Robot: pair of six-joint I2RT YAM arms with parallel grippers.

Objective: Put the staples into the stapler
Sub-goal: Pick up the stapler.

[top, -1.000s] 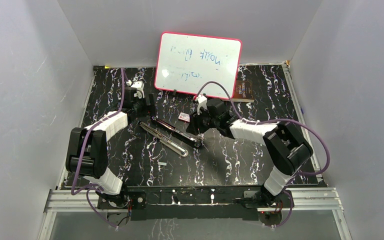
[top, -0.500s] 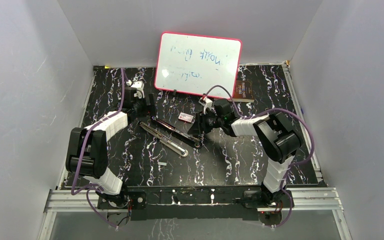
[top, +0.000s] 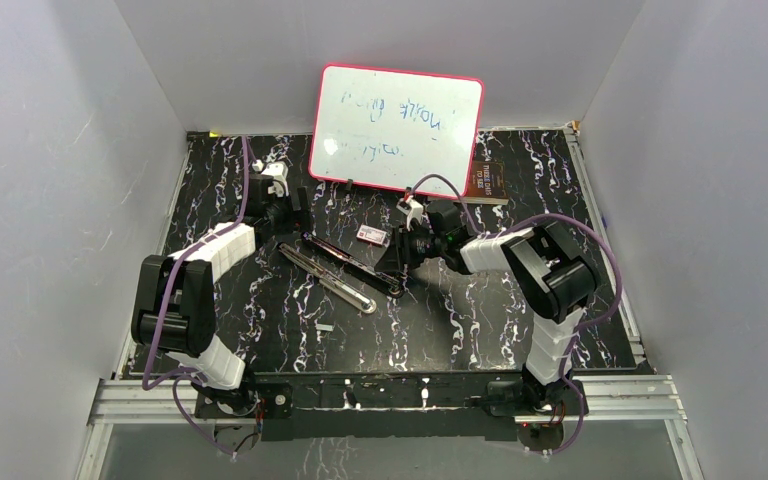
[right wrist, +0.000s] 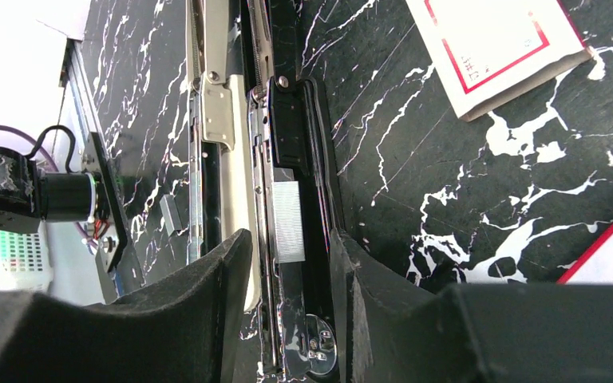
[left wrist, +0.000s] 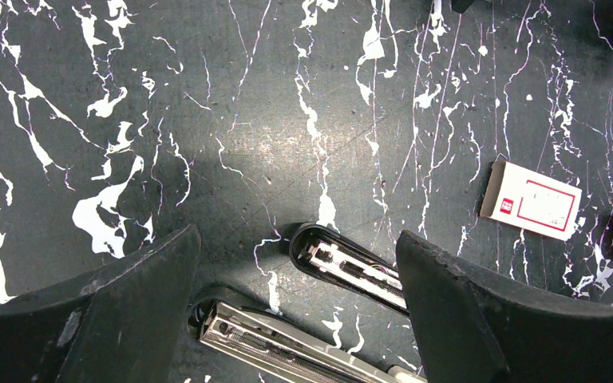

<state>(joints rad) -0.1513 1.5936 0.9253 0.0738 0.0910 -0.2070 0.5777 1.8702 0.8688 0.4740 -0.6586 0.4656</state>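
Staples (right wrist: 287,219) lie in the rail of the open stapler (top: 350,268) on the surface (left wrist: 247,120). The right hand (right wrist: 289,239) straddles that half; I cannot tell if it's clamped or just flanking. The left hand (left wrist: 297,239) gapes wide at the far end. Any nudge could skew the strip and jam it.

Whiteboard (top: 397,128): blue handwriting, illegible. White box (left wrist: 531,197): red-framed label, print too small to read.

The marbled table (top: 460,320) bears the open stapler (top: 345,268), staples (top: 324,327), white box (top: 369,234).
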